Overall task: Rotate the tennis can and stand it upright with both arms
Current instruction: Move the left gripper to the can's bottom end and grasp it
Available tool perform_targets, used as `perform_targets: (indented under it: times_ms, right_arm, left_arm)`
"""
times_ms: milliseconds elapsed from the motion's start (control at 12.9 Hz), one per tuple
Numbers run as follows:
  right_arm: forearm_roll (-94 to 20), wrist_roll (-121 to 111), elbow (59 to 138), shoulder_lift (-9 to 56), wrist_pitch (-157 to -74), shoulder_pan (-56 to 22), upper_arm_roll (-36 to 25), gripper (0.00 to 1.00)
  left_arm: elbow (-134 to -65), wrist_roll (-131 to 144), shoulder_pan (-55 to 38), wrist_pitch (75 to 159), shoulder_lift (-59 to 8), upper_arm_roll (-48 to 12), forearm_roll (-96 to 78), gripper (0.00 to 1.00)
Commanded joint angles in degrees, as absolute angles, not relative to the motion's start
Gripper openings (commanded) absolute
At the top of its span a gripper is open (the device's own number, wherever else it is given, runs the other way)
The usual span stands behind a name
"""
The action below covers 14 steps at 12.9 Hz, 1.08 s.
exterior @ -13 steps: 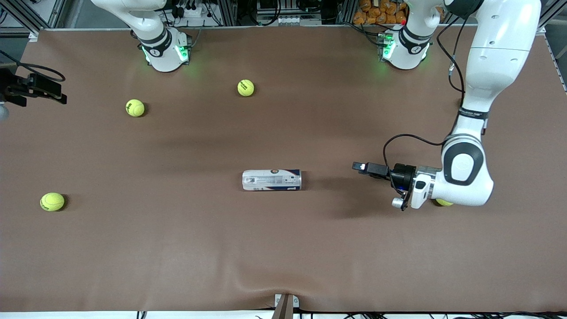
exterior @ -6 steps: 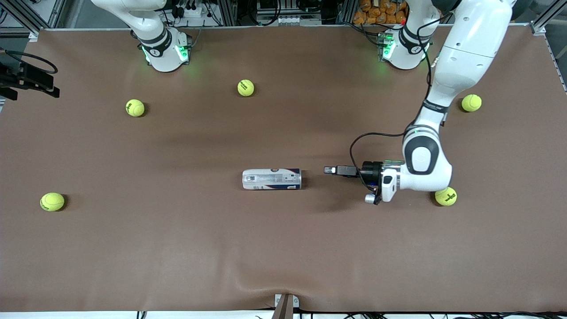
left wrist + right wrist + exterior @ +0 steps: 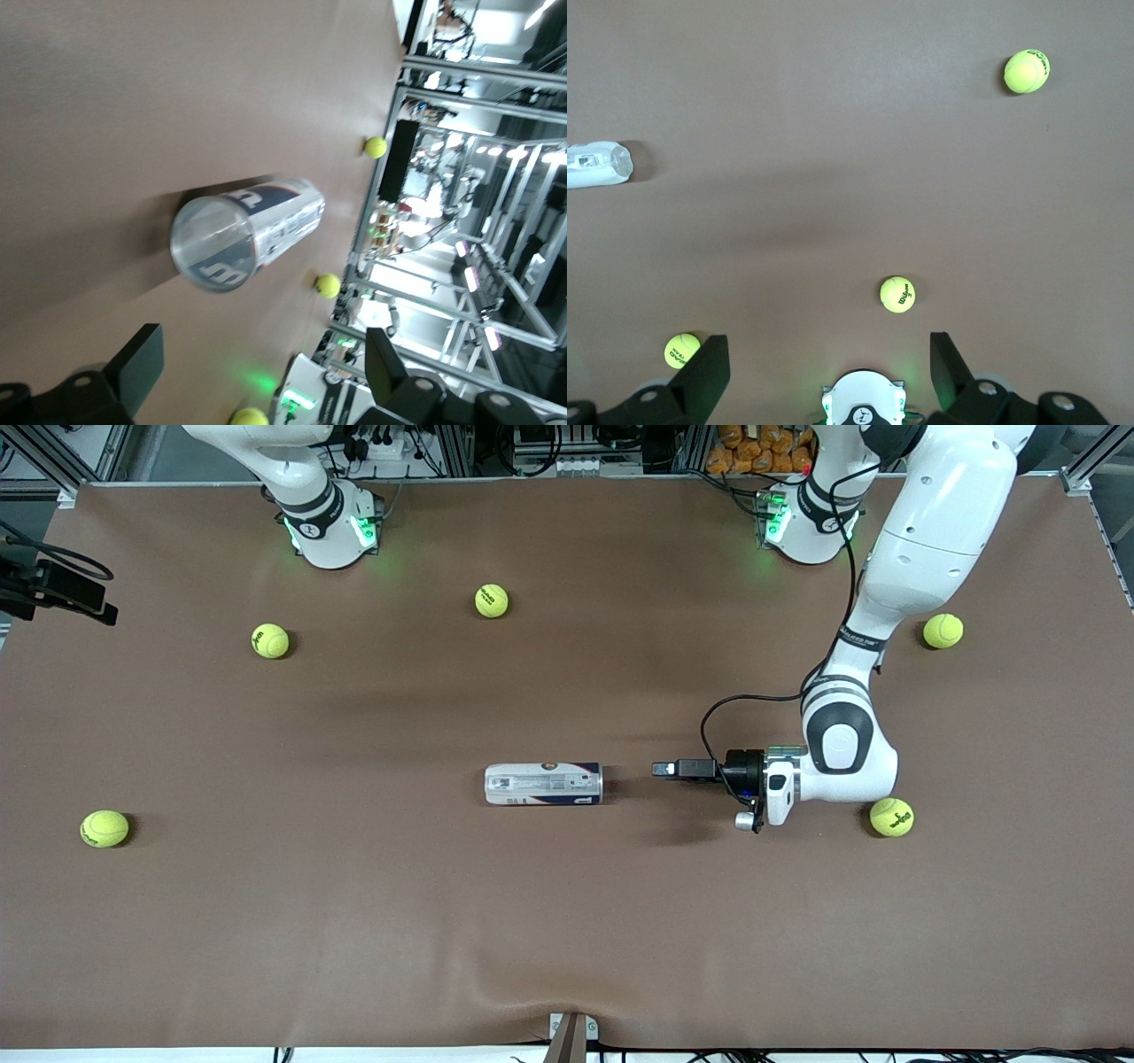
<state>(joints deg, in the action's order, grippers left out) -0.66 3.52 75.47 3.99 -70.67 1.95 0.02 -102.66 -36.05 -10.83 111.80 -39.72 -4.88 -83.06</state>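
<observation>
The tennis can (image 3: 543,784) lies on its side in the middle of the brown table, white, navy and red label showing. My left gripper (image 3: 661,768) is low over the table, just off the can's end toward the left arm's end, pointing at it with a small gap. In the left wrist view the can (image 3: 244,230) shows its round clear end between my open, empty fingers (image 3: 142,363). My right gripper (image 3: 93,602) waits high over the right arm's end of the table, open and empty (image 3: 824,367); it sees the can (image 3: 598,165) from a distance.
Several yellow-green tennis balls lie loose: one (image 3: 891,817) beside the left arm's elbow, one (image 3: 943,631) near the left arm's end, one (image 3: 492,600), one (image 3: 270,640) and one (image 3: 104,828) toward the right arm's end.
The left arm has swung in toward the can, bringing its gripper from well away to just off the can's end. The can has not moved. The right gripper has drifted slightly.
</observation>
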Motion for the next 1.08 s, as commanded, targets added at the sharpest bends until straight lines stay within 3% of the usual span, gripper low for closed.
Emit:
perform_targets:
  times_ms: [0, 310, 696, 1006]
  right_arm:
    - [-1.50, 3.88, 74.62, 3.87, -71.19, 3.60, 0.53, 1.00]
    - [-2.36, -2.62, 74.62, 4.48, -71.72, 5.00, 0.62, 1.00]
    - [-1.84, -2.46, 74.62, 4.48, -72.77, 5.01, 0.70, 1.00]
    - [0.08, -2.20, 74.71, 5.19, -72.86, 3.17, 0.97, 1.00]
  left_arm:
    - [-101.69, -38.58, -13.35, 113.46, -41.30, -4.92, -87.62, 1.00]
    - [-97.48, -39.20, -18.18, 119.25, -45.87, -4.92, -90.70, 1.00]
    - [-96.94, -39.20, -19.60, 120.14, -46.67, -4.92, -92.36, 1.00]
    - [-95.28, -39.20, -21.53, 121.37, -47.99, -4.83, -95.01, 0.90]
